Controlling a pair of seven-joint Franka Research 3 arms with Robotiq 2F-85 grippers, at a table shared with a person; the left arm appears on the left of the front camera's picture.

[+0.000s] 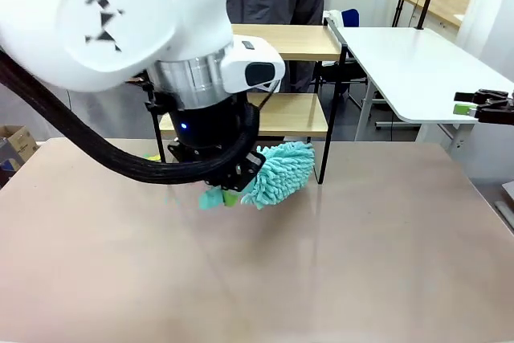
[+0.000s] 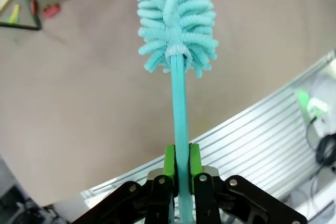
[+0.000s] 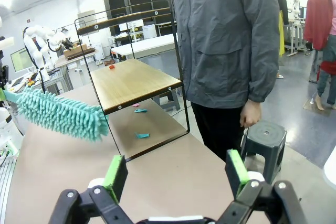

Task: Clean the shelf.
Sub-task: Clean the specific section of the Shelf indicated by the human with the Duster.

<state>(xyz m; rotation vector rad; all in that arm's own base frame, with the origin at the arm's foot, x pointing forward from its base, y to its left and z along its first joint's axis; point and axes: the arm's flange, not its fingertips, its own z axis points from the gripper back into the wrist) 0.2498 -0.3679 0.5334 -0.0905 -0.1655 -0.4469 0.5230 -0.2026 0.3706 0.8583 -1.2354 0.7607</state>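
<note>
The left gripper (image 2: 181, 160) is clamped on the teal duster's (image 2: 176, 19) handle, its fluffy head pointing toward the shelf (image 1: 293, 114). The shelf stands lengthwise along the table's (image 1: 361, 263) far side. The right gripper (image 3: 176, 174) gapes wide, empty.

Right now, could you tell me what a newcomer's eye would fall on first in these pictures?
First comes the fluffy turquoise duster, whose handle is clamped in the left pincer. It hangs over the table just in front of the shelf. Next is the person in a grey jacket standing close behind the shelf, with the open right pincer pointed that way. Small teal scraps lie on the table under the shelf.
</note>
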